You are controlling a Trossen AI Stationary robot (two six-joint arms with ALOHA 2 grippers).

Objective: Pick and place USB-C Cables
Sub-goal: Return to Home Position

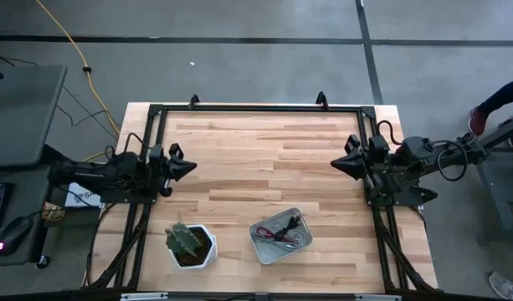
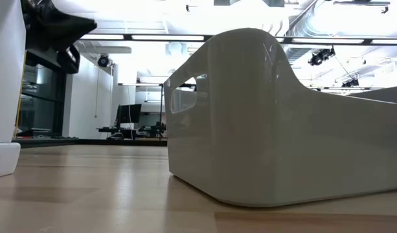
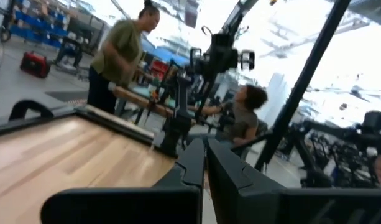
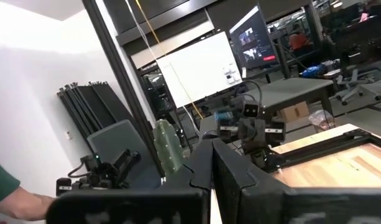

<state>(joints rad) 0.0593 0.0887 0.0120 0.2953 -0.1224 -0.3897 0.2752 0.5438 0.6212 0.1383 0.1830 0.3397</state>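
The USB-C cables [image 1: 283, 232] lie bundled together inside a small pale bin [image 1: 264, 249] near the table's near edge. I make out maroon, black and grey strands. In the low view only the bin's white wall [image 2: 282, 129] shows and the cables are hidden. My left gripper [image 1: 189, 167] [image 3: 206, 163] hovers shut over the table's left side, pointing right. My right gripper [image 1: 337, 165] [image 4: 212, 163] hovers shut over the right side, pointing left. Both are well away from the bin and hold nothing.
A potted cactus [image 1: 189, 243] in a white pot stands left of the bin near the near edge; its pot [image 2: 4, 97] shows in the low view. A black frame [image 1: 256, 107] runs around the table. Two people [image 3: 119, 56] stand beyond the table, and a person's shoe [image 1: 479, 119] is at the right.
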